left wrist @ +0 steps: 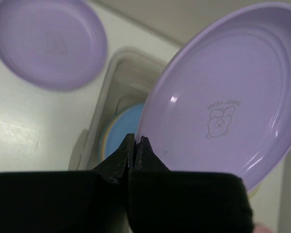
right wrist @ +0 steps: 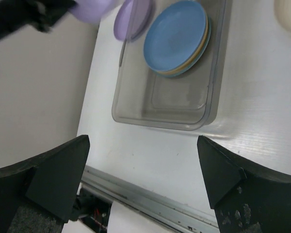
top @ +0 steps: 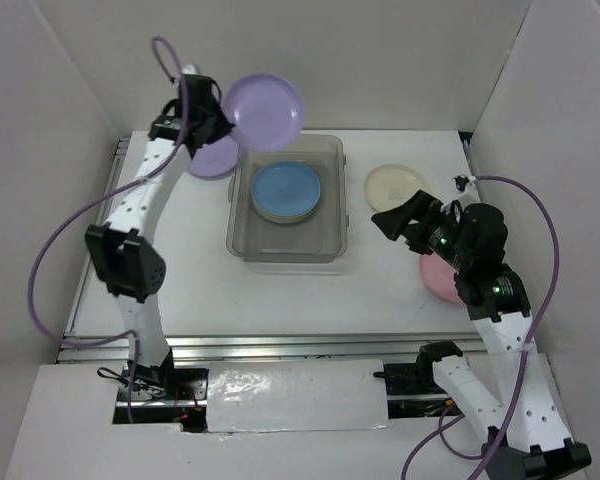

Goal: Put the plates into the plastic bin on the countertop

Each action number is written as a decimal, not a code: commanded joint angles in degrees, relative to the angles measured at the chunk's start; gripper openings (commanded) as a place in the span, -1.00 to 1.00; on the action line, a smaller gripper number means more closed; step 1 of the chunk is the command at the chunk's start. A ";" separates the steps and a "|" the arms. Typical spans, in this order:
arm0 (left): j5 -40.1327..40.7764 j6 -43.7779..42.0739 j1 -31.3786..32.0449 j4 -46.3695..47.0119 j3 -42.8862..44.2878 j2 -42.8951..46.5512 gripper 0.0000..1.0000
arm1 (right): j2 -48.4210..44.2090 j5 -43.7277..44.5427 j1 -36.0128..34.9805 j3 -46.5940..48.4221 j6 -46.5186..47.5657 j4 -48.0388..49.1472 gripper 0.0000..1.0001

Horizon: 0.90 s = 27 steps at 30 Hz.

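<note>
The left arm (top: 140, 205) stretches from its base to the far left corner, its claw (left wrist: 136, 145) pinched tight on the rim of a lavender plate (left wrist: 223, 107), which it holds raised and tilted. The right arm (top: 495, 290) bends low on the right, its claw (top: 400, 215) pointing left, jaws spread wide and gripping nothing.

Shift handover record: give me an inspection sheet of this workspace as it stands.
Surface: white countertop, metal rail at near edge.
Job's things: blue plate tops a stack in the plastic bin; loose lavender plate, cream plate and pink plate lie outside it.
Clutter: nothing seen.
Grippers: left gripper shut on held lavender plate rim; right gripper open, empty.
Cables: purple cable loops beside each arm.
Surroundings: pale walls around.
</note>
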<state>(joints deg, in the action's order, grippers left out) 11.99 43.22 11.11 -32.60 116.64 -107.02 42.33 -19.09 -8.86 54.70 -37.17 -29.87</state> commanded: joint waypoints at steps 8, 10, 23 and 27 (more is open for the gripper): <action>-9.17 -5.26 7.25 -7.22 6.59 -15.14 -1.00 | -2.60 -2.79 5.52 3.40 2.36 -2.48 1.00; -8.65 -4.99 7.52 -6.78 5.62 -16.11 -1.00 | -2.34 -3.93 5.61 3.05 2.45 -2.21 1.00; -5.04 -4.55 6.90 -9.68 6.59 -18.57 -0.54 | -1.81 -6.22 5.79 2.43 2.01 -0.90 1.00; -4.70 -4.73 7.52 -7.75 5.01 -15.95 0.22 | -1.72 -6.31 5.79 2.61 1.92 -0.89 1.00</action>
<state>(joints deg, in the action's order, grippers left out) 6.63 39.40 18.39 -42.83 121.30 -125.16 40.53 -24.25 -3.44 57.30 -35.90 -32.14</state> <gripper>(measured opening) 0.584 0.998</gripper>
